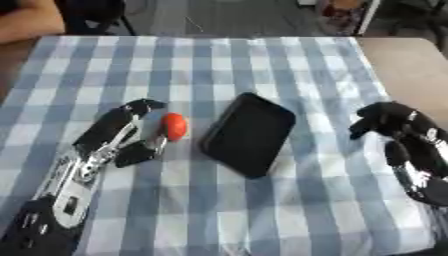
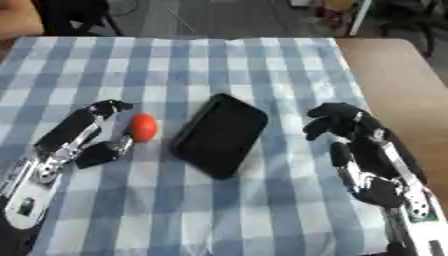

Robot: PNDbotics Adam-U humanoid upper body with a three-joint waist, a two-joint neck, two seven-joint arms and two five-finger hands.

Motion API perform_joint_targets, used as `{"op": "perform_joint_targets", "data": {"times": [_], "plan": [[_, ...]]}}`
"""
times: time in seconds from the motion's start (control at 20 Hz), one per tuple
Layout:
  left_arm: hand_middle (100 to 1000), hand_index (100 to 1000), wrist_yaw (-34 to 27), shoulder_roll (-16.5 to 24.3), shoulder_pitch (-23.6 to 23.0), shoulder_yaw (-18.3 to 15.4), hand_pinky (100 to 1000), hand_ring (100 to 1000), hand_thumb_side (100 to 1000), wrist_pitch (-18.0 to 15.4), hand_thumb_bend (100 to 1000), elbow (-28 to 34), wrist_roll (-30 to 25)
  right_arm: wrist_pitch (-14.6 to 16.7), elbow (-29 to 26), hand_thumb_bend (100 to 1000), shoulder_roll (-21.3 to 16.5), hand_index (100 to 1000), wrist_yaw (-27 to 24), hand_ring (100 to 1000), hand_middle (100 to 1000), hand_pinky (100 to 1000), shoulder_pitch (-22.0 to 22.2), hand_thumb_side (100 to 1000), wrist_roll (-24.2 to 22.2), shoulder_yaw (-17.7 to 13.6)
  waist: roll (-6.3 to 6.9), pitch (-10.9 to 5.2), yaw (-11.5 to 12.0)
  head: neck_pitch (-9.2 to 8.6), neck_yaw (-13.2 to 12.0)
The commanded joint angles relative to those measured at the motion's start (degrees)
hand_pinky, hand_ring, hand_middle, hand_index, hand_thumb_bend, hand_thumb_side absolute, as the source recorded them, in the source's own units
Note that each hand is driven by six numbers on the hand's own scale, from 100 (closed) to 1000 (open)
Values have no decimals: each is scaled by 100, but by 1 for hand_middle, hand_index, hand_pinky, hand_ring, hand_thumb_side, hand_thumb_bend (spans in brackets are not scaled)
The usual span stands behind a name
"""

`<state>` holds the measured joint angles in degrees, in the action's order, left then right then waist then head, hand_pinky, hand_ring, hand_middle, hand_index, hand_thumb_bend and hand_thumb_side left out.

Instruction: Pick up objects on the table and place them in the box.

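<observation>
A small red-orange ball (image 1: pixel 175 126) is seen left of the frame's centre, lying on the blue-and-white checked tablecloth (image 1: pixel 262 65). It is bracketed by the left hand (image 1: pixel 122 137), which comes in from the lower left: the long fingers arch above and to the left of the ball, and the thumb lies just below and beside it. The fingers are curved about the ball but are not seen closed on it; whether the thumb touches it cannot be told. The ball is judged to be resting on the cloth, not lifted.

A shallow black box (image 1: pixel 248 133), rectangular and set askew, is seen at the centre of the frame, just to the right of the ball. Nothing is seen inside it.

The right hand (image 2: pixel 350 131) is seen at the right of the frame, well apart from the box, its fingers curled downward and nothing held in them.

The task is judged to be at its beginning: no object is yet placed in the box, and the grasp, the lift and the short carry to the right are all left to be done. No other loose object is seen on the cloth.
</observation>
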<state>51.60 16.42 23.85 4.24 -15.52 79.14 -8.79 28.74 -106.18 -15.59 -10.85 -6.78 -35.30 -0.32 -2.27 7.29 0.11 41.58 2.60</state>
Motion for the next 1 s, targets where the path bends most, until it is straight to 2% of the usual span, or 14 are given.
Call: {"op": "perform_joint_targets", "data": {"times": [0.05, 1.0], "plan": [[835, 924, -59, 177, 134, 43, 870, 835, 697, -49, 100, 51, -10, 1683, -55, 100, -52, 900, 24, 683, 767, 614, 5, 393, -1667, -13, 1, -87, -3, -1, 27], [834, 935, 94, 258, 269, 202, 881, 843, 675, -268, 100, -157, 1, 1678, -60, 100, -47, 900, 23, 683, 767, 614, -5, 394, -1667, 4, 7, -77, -32, -1, 8]]}}
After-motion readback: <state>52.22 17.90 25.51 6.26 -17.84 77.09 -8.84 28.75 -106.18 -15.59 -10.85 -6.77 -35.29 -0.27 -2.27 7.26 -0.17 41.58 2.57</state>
